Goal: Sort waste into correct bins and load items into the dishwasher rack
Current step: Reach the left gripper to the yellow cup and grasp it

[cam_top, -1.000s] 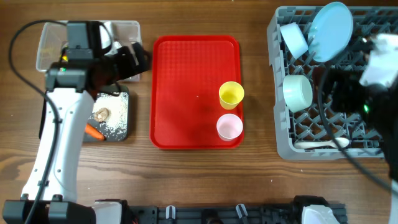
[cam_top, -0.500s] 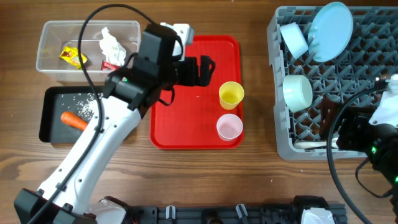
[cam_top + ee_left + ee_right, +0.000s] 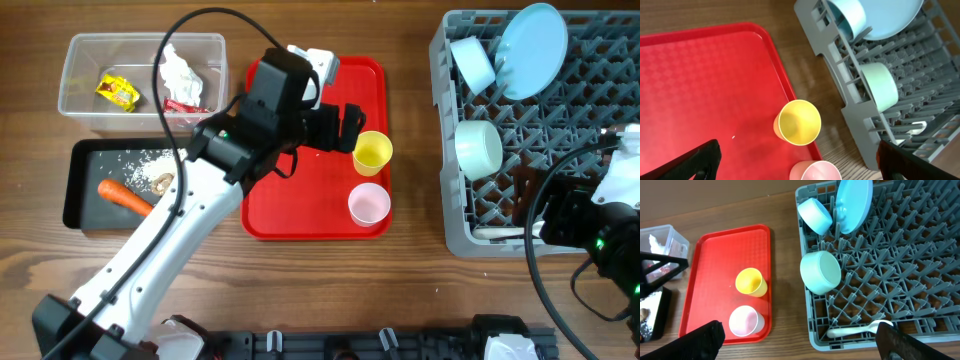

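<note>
Now my left gripper (image 3: 355, 128) stands over the red tray (image 3: 290, 205), having swung across from the bins within the last second. Its jaws are spread wide and hold nothing. The yellow cup (image 3: 372, 152) lies just ahead of its fingertips, near but not yet between them. The pink cup (image 3: 368, 204) stands just past that cup on the same tray.

Behind this gripper the waste lies sorted. Tissue (image 3: 178, 70) and snack wrappers (image 3: 117, 93) are in the clear tub (image 3: 85, 62); the carrot (image 3: 125, 195), brown lump (image 3: 162, 182) and rice (image 3: 145, 158) are in the black tray (image 3: 85, 212).

My right gripper (image 3: 799, 342), likewise wide and empty, has drawn back from over the middle of the dishwasher rack (image 3: 445, 225) toward its near right corner. Ahead of it the rack already carries the plate (image 3: 532, 50), one bowl (image 3: 472, 62) beside the plate, a second bowl (image 3: 478, 148) and the white spoon (image 3: 520, 232).

I judge from this that the sorting half is finished and that only the two cups remain to be loaded. The left arm's shift reads as an approach to the yellow cup. The next step calls for lowering the open jaws about its wall before closing.
</note>
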`<state>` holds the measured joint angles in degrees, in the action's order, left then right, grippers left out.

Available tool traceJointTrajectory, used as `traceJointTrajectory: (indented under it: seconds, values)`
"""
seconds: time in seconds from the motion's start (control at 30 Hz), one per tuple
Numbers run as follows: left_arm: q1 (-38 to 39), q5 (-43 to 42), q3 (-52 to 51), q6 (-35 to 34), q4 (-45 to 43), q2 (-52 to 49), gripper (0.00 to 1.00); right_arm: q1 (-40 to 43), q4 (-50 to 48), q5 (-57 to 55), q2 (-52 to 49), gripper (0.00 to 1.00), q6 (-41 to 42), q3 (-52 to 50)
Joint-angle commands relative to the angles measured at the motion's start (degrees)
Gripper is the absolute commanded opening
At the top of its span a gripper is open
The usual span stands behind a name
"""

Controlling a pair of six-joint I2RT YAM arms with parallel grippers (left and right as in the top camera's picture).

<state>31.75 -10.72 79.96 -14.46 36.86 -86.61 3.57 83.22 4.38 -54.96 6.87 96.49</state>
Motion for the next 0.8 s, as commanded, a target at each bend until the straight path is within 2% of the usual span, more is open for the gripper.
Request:
traceJointTrajectory:
  seconds: [0.0, 0.27, 0.47, 0.6, 0.77]
  values:
    - [0.7, 0.3, -0.2, 1.4, -0.3, -2.1, 1.00, 0.2, -0.1, -1.0, 0.0, 1.00, -0.1, -0.1]
    - [3.7, 0.3, -0.2, 2.2, 2.6, -2.1, 1.00, 0.2, 0.0, -1.0, 0.0, 1.00, -0.5, -0.1]
    - [1.9, 3.3, -0.2, 2.2, 6.5, -4.3, 1.00, 0.2, 0.0, -1.0, 0.0, 1.00, -0.5, -0.1]
    - [1.1, 3.3, -0.2, 3.9, 4.9, -8.1, 1.00, 0.2, 0.0, -1.0, 0.0, 1.00, -0.5, -0.1]
    - [1.1, 3.1, -0.2, 4.2, -1.4, -14.3, 1.00, 0.2, 0.0, -1.0, 0.0, 1.00, -0.5, -0.1]
